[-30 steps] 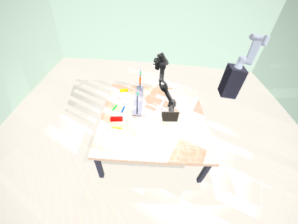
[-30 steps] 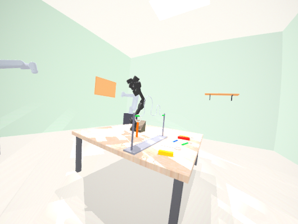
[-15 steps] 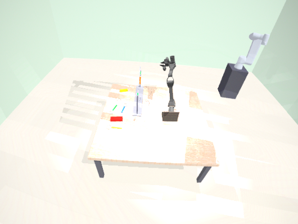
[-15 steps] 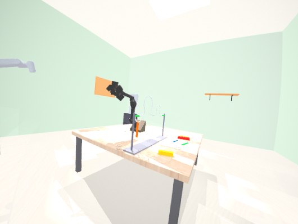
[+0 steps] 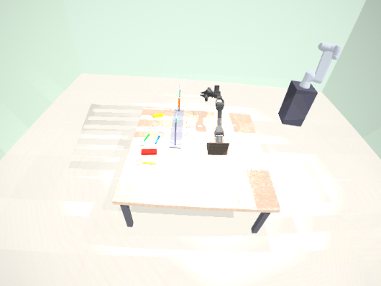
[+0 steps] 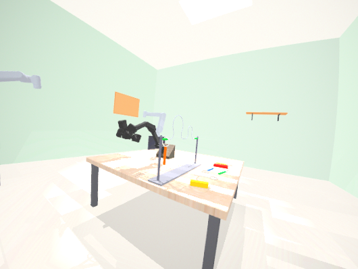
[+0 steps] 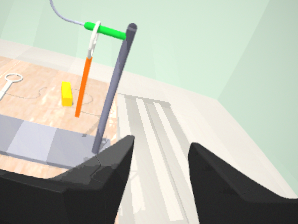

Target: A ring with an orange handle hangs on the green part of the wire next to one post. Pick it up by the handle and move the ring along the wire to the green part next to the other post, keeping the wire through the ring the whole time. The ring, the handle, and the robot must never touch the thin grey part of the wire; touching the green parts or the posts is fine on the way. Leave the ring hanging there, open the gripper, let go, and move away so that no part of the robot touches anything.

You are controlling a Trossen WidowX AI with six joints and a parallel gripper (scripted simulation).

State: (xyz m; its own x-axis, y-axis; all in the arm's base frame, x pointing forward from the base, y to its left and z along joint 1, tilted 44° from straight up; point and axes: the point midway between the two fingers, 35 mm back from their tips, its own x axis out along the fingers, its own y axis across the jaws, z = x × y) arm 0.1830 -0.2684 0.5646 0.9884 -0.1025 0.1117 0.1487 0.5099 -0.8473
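Observation:
The white ring [image 7: 91, 46] hangs on the green part [image 7: 107, 32] [image 6: 165, 139] [image 5: 180, 93] beside the near post [image 7: 114, 90] [image 6: 159, 162]. In the wrist view it sits toward the grey wire's end of the green part. Its orange handle [image 7: 83, 87] [image 6: 165, 155] [image 5: 179, 103] hangs down, slightly tilted in the wrist view. The grey wire [image 7: 62, 17] [image 6: 173, 126] loops to the other green part [image 6: 196, 138] [image 5: 176, 120] at the other post [image 6: 196, 152] [image 5: 175, 134]. My gripper [image 7: 162, 146] [image 5: 203, 96] is partly open and empty.
The posts stand on a grey base plate [image 7: 30, 137] [image 6: 179, 172]. Beyond it lie a yellow block [image 7: 66, 94] [image 5: 158, 116] [image 6: 199, 184], a red block [image 5: 149, 151] [image 6: 220, 165], a green stick [image 5: 147, 137], a blue stick [image 5: 157, 139] and a yellow stick [image 5: 149, 163].

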